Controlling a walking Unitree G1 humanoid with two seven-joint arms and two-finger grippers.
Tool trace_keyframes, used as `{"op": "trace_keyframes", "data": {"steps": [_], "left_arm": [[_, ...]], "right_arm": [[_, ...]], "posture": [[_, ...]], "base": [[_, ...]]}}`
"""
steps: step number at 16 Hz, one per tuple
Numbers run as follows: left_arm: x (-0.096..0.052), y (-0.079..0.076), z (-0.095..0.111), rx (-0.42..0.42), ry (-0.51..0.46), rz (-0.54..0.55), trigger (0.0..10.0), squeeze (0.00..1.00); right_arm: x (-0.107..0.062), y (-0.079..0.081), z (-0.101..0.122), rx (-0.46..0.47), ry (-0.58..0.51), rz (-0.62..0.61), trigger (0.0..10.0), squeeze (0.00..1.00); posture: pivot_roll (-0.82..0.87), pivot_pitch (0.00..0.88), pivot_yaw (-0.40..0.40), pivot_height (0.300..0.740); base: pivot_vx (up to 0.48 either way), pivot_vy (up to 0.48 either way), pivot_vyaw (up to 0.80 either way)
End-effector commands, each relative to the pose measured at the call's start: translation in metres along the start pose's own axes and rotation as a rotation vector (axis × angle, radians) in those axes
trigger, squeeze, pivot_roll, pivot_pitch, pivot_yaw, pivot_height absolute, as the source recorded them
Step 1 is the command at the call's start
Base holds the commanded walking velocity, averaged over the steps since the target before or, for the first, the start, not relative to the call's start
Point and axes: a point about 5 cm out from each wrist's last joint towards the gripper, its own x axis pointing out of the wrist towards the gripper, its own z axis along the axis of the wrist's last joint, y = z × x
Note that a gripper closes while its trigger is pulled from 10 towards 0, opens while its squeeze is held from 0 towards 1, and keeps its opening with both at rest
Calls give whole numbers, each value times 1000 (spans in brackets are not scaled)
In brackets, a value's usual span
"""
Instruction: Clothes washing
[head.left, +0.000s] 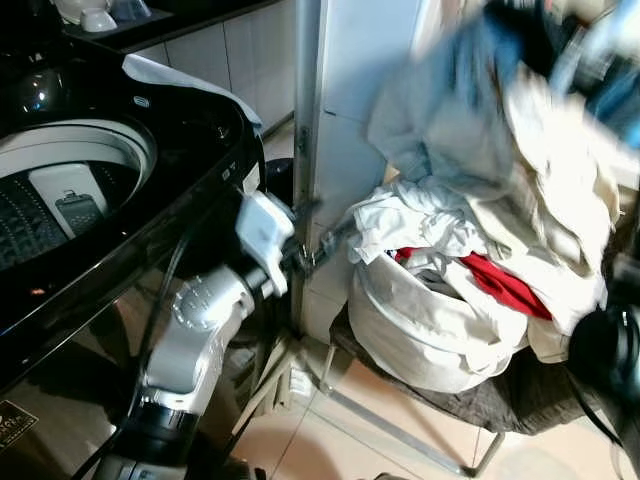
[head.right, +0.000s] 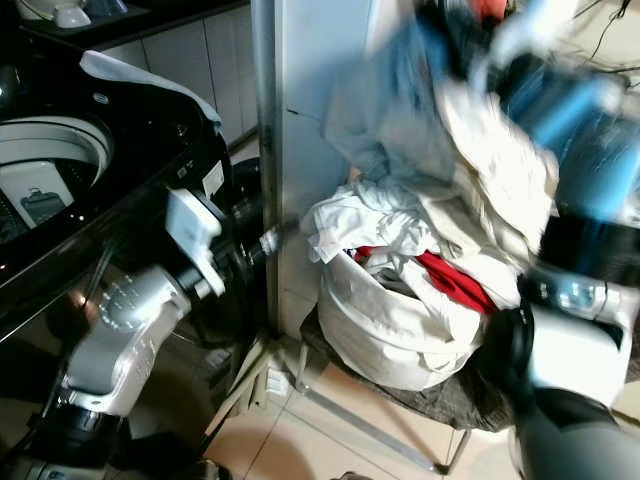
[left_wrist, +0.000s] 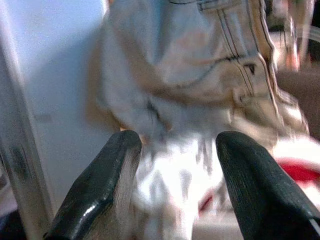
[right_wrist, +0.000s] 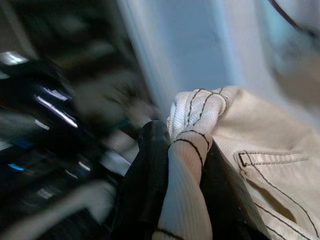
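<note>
Right wrist view: my right gripper (right_wrist: 172, 165) has its two black fingers (right_wrist: 145, 175) pinched on a fold of a cream garment with dark stitching (right_wrist: 260, 165), cloth bunched between them. From the head views that garment (head.left: 540, 150) hangs lifted and blurred above the laundry basket (head.left: 420, 330), right arm (head.right: 575, 330) raised at the right edge. Left gripper (left_wrist: 177, 150) fingers (left_wrist: 110, 175) spread wide, nothing between them, aimed toward the hanging cream cloth and the white pile below. Left arm (head.left: 200, 330) reaches forward between the washing machine (head.left: 120, 200) and the basket. Basket is white, piled with white clothes (head.left: 410, 220) and a red piece (head.left: 505, 285), sitting on a dark cloth over a metal-framed stand (head.left: 400, 420) on the tiled floor (head.left: 330, 440). Washer is a black top-loader on my left, lid up, drum opening (head.left: 70, 190) visible. Vertical metal post (head.left: 305, 130) stands between washer and basket.
</note>
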Motion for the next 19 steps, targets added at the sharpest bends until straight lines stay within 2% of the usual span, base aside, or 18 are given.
{"op": "trace_keyframes", "data": {"steps": [1,2,5,6,7,8,9,10,12,13,16,19], "left_arm": [[4,5,18,-8,-67,14,10000,851],[6,7,26,-21,-104,18,10000,1000],[16,15,67,-19,-263,53,10000,1000],[16,17,71,-14,-276,61,10000,1000],[16,20,79,-7,-297,71,10000,1000],[16,20,84,-20,-317,70,10000,1000],[18,19,89,-39,-334,60,10000,1000],[22,12,94,-75,-349,19,10000,1000],[27,4,92,-95,-346,-8,10000,1000],[27,3,92,-100,-346,-12,10000,1000],[27,-5,91,-268,-374,-51,10000,1000],[23,-15,83,-359,-329,-142,10000,1000]], "right_arm": [[-4,20,23,11,-90,91,0,0],[-3,28,26,37,-103,132,0,0],[3,61,40,158,-143,295,0,0],[4,66,42,195,-154,323,0,0],[5,75,49,271,-180,390,0,0],[6,78,50,297,-180,419,0,0],[8,77,46,276,-148,406,0,0],[14,65,19,228,-37,313,0,0],[17,54,-14,265,47,256,0,0],[17,54,-18,261,60,249,0,0],[14,56,-45,259,142,239,0,0],[12,59,-57,240,171,240,0,0]], "posture": [[-51,0,-33,740],[-49,0,-36,740],[-44,0,-47,740],[-44,0,-47,740],[-43,0,-52,740],[-44,0,-55,740],[-40,0,-62,740],[-36,0,-69,740],[-32,0,-75,740],[-30,0,-77,740],[-33,0,-74,740],[-35,0,-73,740]], "base": [[0,0,0],[0,0,0],[0,0,0],[0,0,0],[0,0,0],[0,0,0],[0,0,0],[0,0,0],[0,0,0],[0,0,0],[0,0,0],[0,0,0]]}}
